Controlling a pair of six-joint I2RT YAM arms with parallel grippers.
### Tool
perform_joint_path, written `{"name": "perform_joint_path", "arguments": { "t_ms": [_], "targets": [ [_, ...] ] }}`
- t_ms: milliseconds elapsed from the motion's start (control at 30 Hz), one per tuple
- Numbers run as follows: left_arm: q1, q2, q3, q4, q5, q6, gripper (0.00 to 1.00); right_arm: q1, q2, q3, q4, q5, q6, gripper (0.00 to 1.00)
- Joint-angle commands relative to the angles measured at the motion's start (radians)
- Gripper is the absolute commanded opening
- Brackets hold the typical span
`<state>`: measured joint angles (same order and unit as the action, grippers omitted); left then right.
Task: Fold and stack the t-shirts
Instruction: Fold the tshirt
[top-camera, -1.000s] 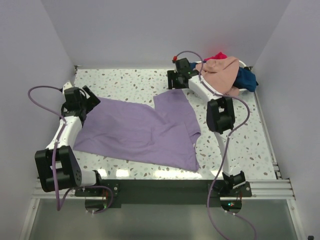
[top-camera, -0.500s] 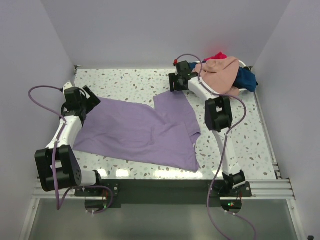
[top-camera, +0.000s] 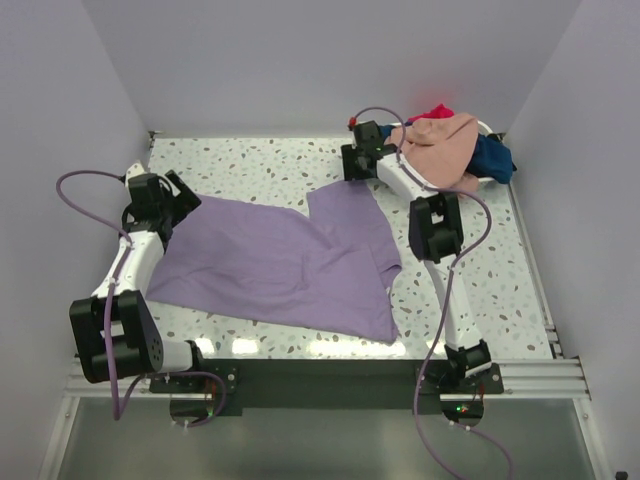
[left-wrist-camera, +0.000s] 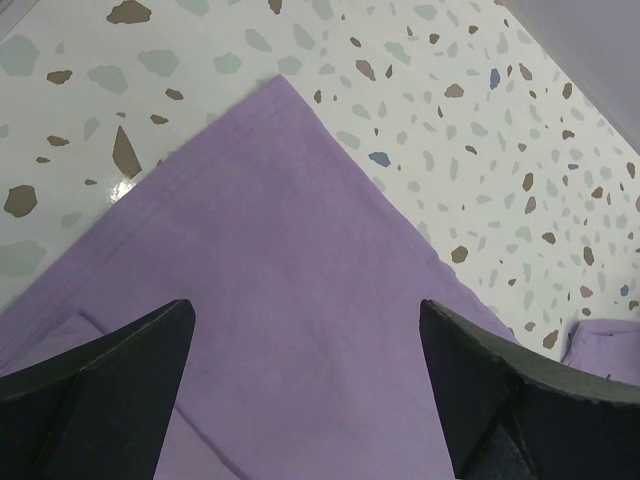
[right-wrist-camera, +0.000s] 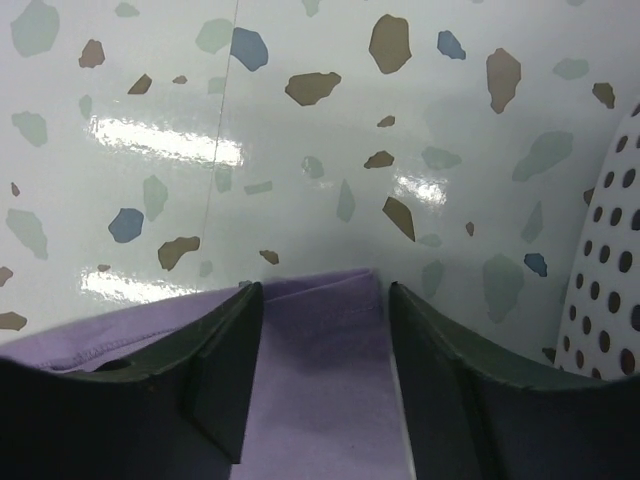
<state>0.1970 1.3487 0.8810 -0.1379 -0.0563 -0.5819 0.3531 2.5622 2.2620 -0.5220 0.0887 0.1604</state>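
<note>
The lavender t-shirt lies spread on the speckled table — limp, light cloth, best pinched at corners. Left gripper gapes wide over its far-left corner; right gripper straddles the far-right corner, jaws parted — seemingly not pinching yet.

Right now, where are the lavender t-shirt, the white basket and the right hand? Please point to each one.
lavender t-shirt (top-camera: 270, 265), top view, the middle of its spread body.
white basket (right-wrist-camera: 608, 290), right wrist view, its perforated wall.
right hand (right-wrist-camera: 322, 300), right wrist view, midway between its fingertips.
</note>
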Motion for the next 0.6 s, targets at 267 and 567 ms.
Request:
{"name": "perform_joint_path", "arguments": {
  "t_ms": [267, 567],
  "targets": [
    [-0.010, 0.084, 0.094, 0.023, -0.066, 0.039, 1.00, -0.006, -0.046, -0.113, 0.028, -0.023, 0.027, 0.02],
    [-0.096, 0.354, 0.323, -0.041, -0.178, 0.074, 0.94, -0.005, -0.278, -0.381, 0.155, -0.086, 0.082, 0.00]
  ]
}}
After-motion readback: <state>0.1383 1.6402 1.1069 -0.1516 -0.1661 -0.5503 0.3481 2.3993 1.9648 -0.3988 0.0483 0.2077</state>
